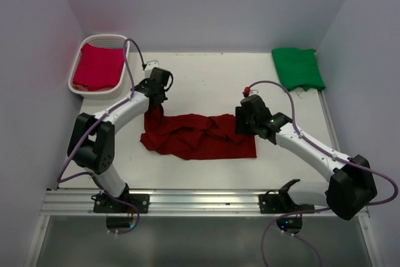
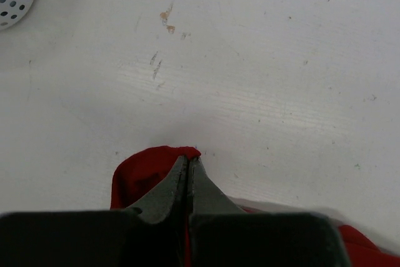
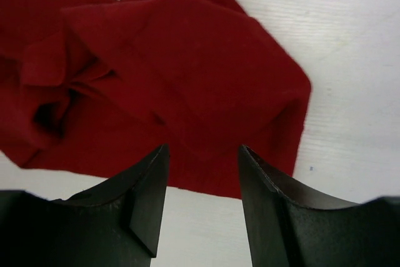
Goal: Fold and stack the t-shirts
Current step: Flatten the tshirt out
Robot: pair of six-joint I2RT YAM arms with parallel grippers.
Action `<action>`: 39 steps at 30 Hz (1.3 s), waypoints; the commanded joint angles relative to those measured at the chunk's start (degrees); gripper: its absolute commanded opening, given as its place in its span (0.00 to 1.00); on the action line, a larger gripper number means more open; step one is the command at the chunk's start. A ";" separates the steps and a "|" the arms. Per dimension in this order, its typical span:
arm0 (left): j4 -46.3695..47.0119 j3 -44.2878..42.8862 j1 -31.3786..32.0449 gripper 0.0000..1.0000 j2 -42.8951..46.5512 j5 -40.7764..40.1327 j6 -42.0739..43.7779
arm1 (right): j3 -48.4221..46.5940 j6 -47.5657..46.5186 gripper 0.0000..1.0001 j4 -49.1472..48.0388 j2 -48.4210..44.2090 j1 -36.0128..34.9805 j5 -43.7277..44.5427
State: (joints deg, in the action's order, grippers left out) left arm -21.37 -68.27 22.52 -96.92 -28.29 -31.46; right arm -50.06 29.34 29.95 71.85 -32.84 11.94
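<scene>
At the far left corner of the white worktop (image 1: 206, 79), a crimson tee (image 1: 98, 67) lay folded inside a white lattice basket (image 1: 97, 92). Just right of the basket, the left tool (image 2: 189, 168) was clenched on a corner of the maroon tee (image 1: 200, 137). Its two fingers were pressed together, with red cloth pinched at their tips and bulging out to the left of them in the left wrist view. Seen from above, that corner rose in a narrow peak to the tool. The rest of the tee lay rumpled across the middle of the worktop, between the two arms, creased and bunched at its left and centre and flatter toward its right edge. The right tool (image 3: 203, 151) hung over that right edge, released, its jaws apart with nothing between them. The cloth's right border and bare worktop showed below it in the right wrist view. At the far right corner, well apart from the maroon tee, a green tee (image 1: 298, 68) lay folded on the worktop
</scene>
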 commanded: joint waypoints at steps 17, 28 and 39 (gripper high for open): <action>2.20 3.41 -0.11 0.00 2.18 1.22 -1.50 | -18.92 -6.23 0.50 0.10 20.07 -9.26 -9.31; 2.82 4.11 -0.20 0.00 2.35 1.22 -1.41 | -26.49 -5.62 0.52 2.30 29.83 -11.19 -8.08; 3.43 5.60 -0.20 0.00 2.97 1.40 -1.58 | -26.05 -3.15 0.34 0.81 36.86 -11.02 -1.40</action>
State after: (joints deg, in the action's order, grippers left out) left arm -20.38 -63.70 22.52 -96.73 -26.81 -31.99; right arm -74.37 24.97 31.16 105.75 -43.97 6.94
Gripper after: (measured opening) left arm 0.009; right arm 0.411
